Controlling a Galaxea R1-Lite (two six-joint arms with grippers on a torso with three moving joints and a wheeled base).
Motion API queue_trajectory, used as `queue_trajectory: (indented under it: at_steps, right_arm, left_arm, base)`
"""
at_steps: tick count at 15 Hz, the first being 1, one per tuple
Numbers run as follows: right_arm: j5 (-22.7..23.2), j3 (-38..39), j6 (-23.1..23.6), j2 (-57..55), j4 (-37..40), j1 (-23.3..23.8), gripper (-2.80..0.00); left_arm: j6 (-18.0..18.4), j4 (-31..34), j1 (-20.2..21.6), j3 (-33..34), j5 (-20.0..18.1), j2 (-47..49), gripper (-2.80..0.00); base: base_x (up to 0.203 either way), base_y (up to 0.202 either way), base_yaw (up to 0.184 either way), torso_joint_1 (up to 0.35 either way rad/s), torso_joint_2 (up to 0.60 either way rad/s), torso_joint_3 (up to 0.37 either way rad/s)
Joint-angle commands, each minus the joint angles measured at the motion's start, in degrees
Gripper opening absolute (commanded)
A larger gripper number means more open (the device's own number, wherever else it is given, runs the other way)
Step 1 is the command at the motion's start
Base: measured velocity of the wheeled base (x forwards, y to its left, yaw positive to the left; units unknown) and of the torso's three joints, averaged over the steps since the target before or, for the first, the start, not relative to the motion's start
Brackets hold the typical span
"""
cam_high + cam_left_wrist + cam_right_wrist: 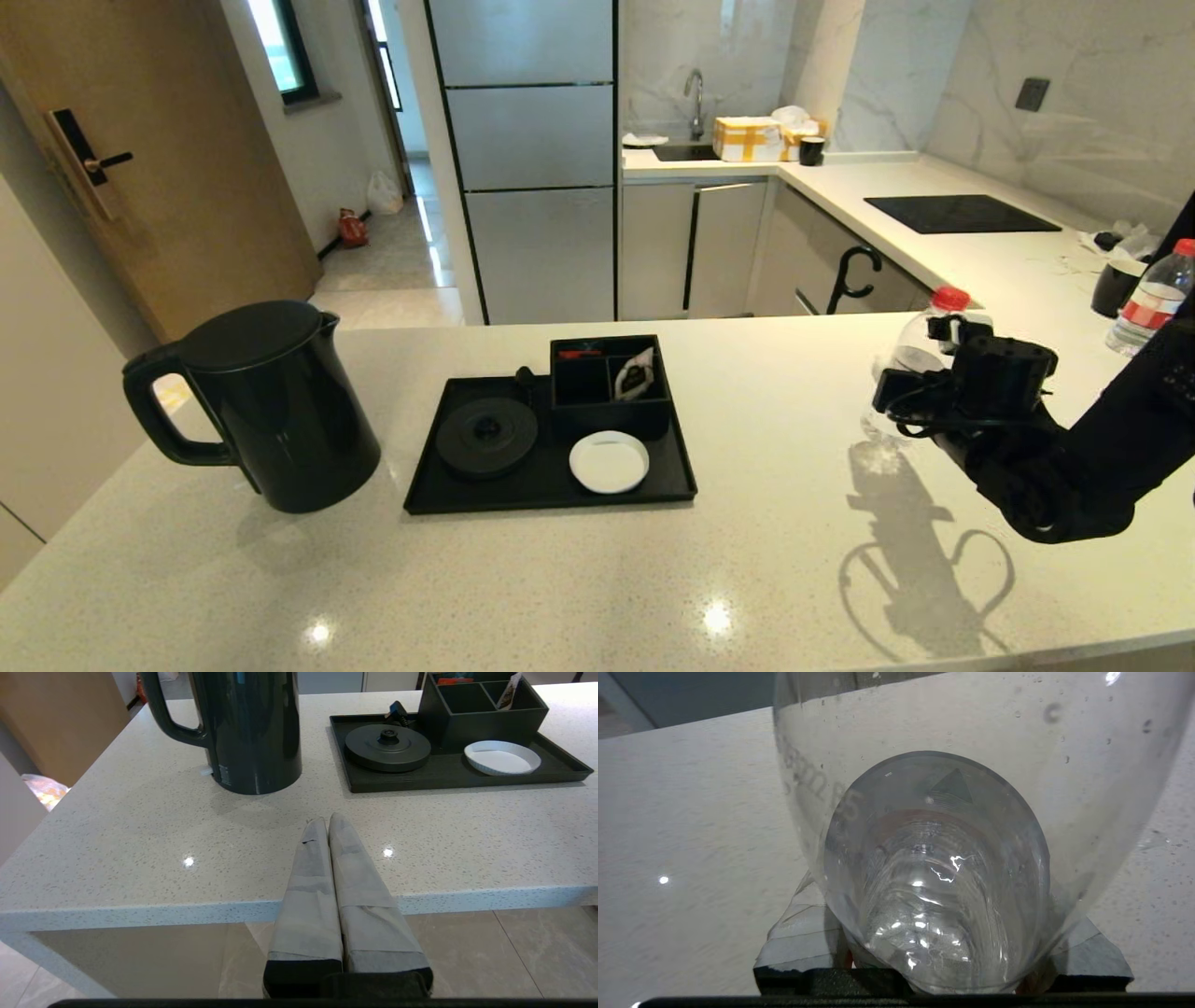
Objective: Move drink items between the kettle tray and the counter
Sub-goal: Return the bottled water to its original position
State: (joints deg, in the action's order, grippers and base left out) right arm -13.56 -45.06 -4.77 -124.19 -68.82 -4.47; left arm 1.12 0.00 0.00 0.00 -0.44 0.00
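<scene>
Head view: water bottle (pixel 910 350) upright, cap up, between right gripper (pixel 887 397) fingers.

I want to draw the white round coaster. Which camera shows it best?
The left wrist view: the white round coaster lies large and unobstructed on the kettle tray, its raised rim plain. The head view shows it too, smaller, in front of the divided box. The right wrist view shows none of it.

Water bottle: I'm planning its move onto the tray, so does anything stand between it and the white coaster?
Nothing visible does. The water bottle sits in the right hand at the right; bare counter lies between it and the white coaster.
</scene>
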Motion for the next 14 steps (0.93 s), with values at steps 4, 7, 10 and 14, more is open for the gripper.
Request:
queue_trajectory:
  at_steps: [4,7,10,14]
  right_arm:
    - [0.2,2.0,0.4,6.2,1.3,-13.9,-2.8]
    - [0.1,-2.2,0.6,5.9,6.1,-25.2,-2.8]
    - [-0.3,-5.2,-0.2,3.9,8.5,-30.0,-2.8]
    - [-0.4,-14.5,-0.4,-0.1,12.3,-34.8,-2.8]
  left_arm:
    - [0.0,0.0,0.0,0.0,0.0,0.0,-2.8]
    - [0.0,0.0,0.0,0.0,0.0,0.0,-2.8]
    - [0.0,0.0,0.0,0.0,0.0,0.0,-2.8]
    - [0.0,0.0,0.0,0.0,0.0,0.0,-2.8]
  base:
    - [0.0,0.0,0.0,0.0,0.0,0.0]
    - [0.0,0.0,0.0,0.0,0.0,0.0]
    - [0.0,0.0,0.0,0.0,0.0,0.0]
    - [0.0,0.0,0.0,0.0,0.0,0.0]
